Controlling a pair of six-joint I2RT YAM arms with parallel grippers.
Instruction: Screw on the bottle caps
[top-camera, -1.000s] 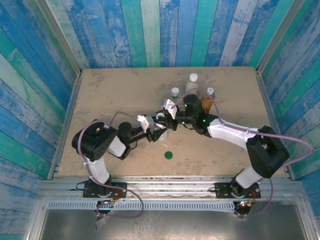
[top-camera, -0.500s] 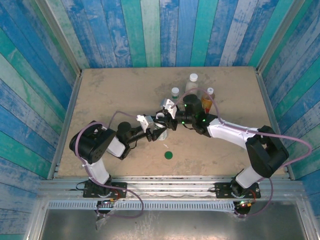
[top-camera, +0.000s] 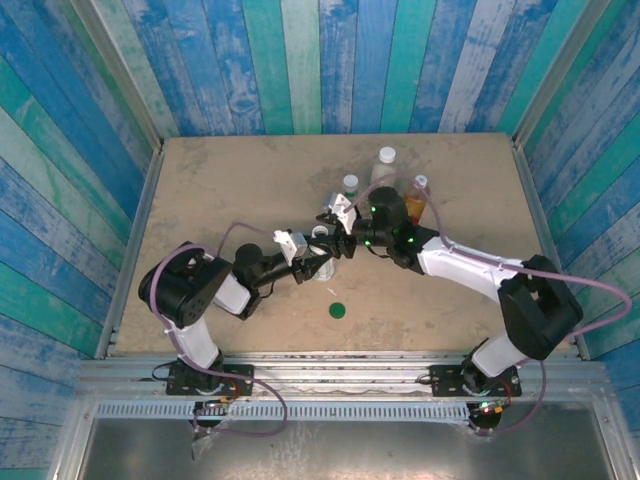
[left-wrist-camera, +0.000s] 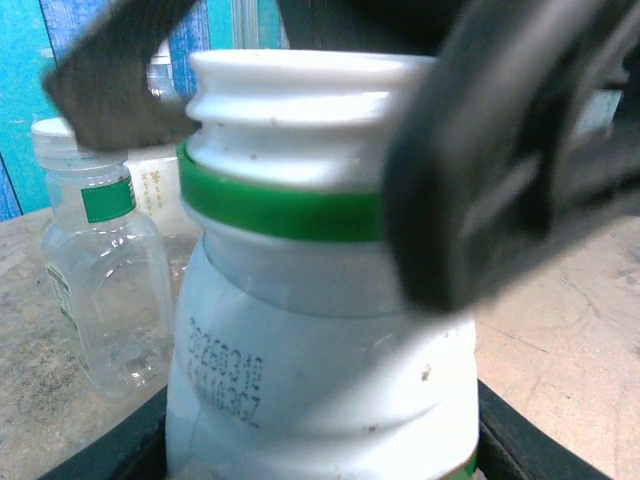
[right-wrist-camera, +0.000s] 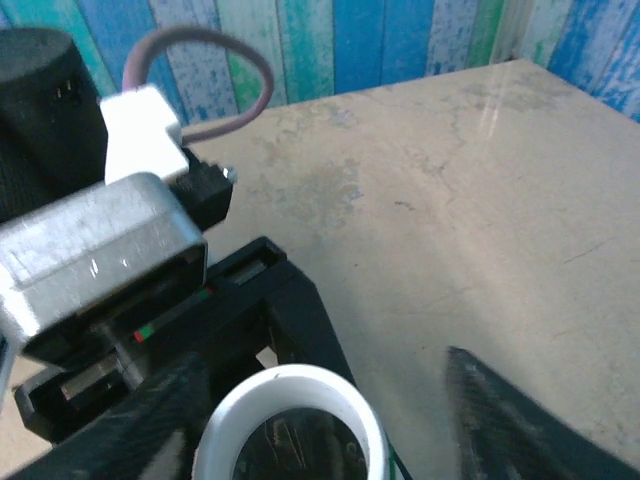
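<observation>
Right gripper (top-camera: 333, 230) hangs over the white bottle (top-camera: 322, 262) mid-table in the top view. Its arm has nudged back and to the right against a second ago, but the gripper is barely off its spot. Left gripper (top-camera: 316, 254) has not moved and is clamped on the bottle's body. Green cap (top-camera: 338, 310) lies loose on the table (top-camera: 220, 200), on the near side, apart from both grippers. Judgement: no cap is picked up, so screwing on this bottle has not started. The other bottles (top-camera: 385, 165) stand just behind and look capped.

Left wrist: the bottle is upright between the left fingers, its threaded neck (left-wrist-camera: 300, 100) bare above a green ring (left-wrist-camera: 280, 205). Dark right fingers (left-wrist-camera: 500, 170) flank the neck, spread; contact is unclear. A clear bottle (left-wrist-camera: 100, 270) stands behind on the left, capped.

Right wrist: the bottle's open mouth (right-wrist-camera: 300, 385) is directly below, between the spread fingers, which hold nothing. The cap it needs is well apart from this gripper.
</observation>
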